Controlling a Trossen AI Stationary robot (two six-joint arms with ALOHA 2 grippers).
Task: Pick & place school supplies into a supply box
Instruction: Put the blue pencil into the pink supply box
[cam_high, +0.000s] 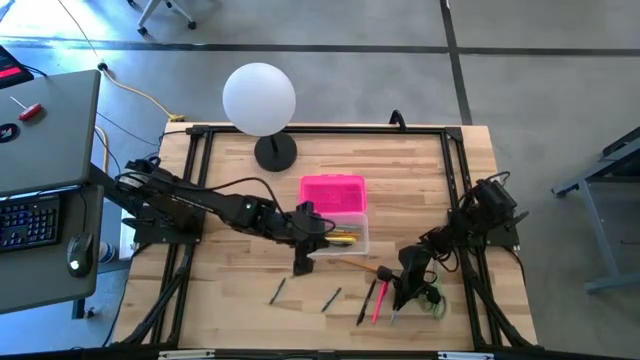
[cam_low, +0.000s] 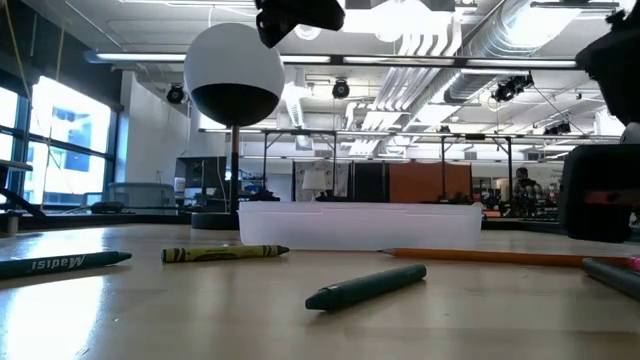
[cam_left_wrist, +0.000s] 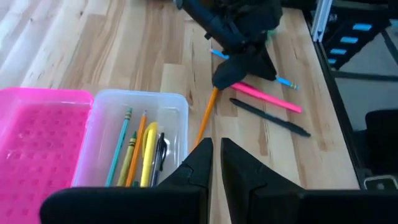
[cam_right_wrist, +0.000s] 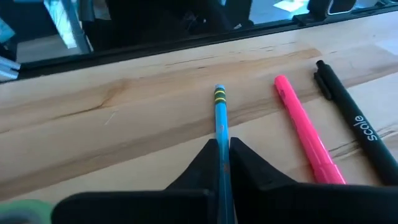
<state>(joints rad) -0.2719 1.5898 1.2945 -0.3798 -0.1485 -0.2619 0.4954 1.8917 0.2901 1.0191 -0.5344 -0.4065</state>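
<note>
Near the table's front right corner, a blue pencil is clamped between the fingers of the right gripper. Beside it on the wood are seen a pink pen and a black pen. At mid-table, the supply box, its pink lid laid open, is shown holding pencils; the left gripper, fingers nearly together and empty, is held just beside it.
</note>
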